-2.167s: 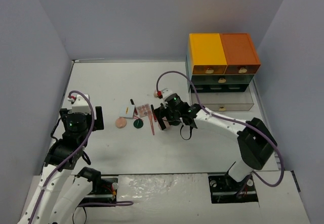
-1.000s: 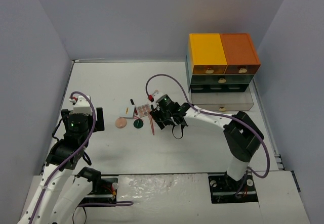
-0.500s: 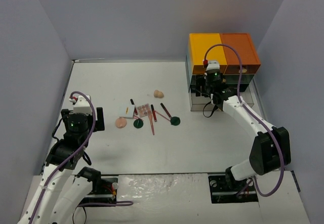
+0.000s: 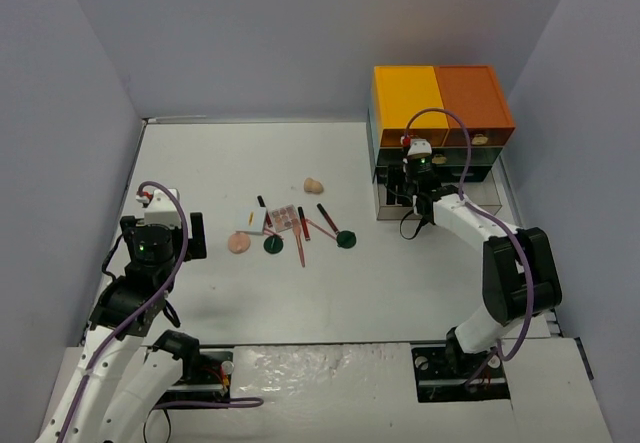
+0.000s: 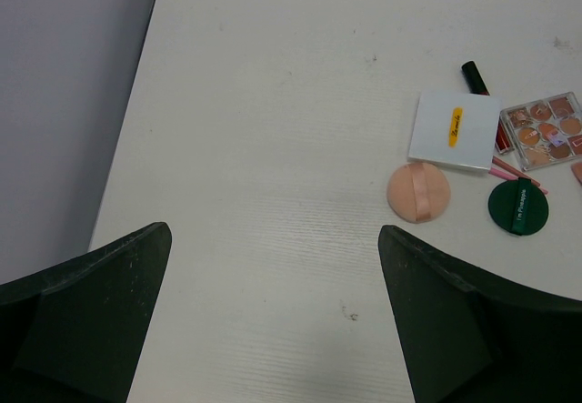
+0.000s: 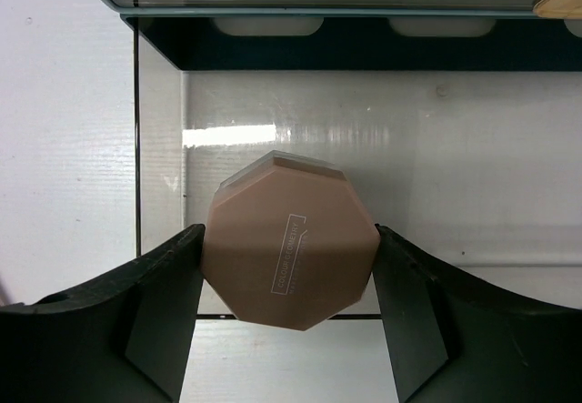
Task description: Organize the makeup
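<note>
right gripper (image 6: 287, 280) — pinching the peach compact (image 6: 289, 239) over the open clear drawer (image 6: 473, 139) | left gripper (image 5: 273, 303) — fingers spread wide, holding nothing, above the table (image 5: 273, 103) left of the white-lidded palette (image 5: 453, 130)

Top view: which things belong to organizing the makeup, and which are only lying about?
Job:
- compact, held in the right gripper
- palette
- puff
- green discs
- sponge
- sticks

Not makeup:
- drawer unit, only the storage place
- table
- left gripper, open over bare table
</note>
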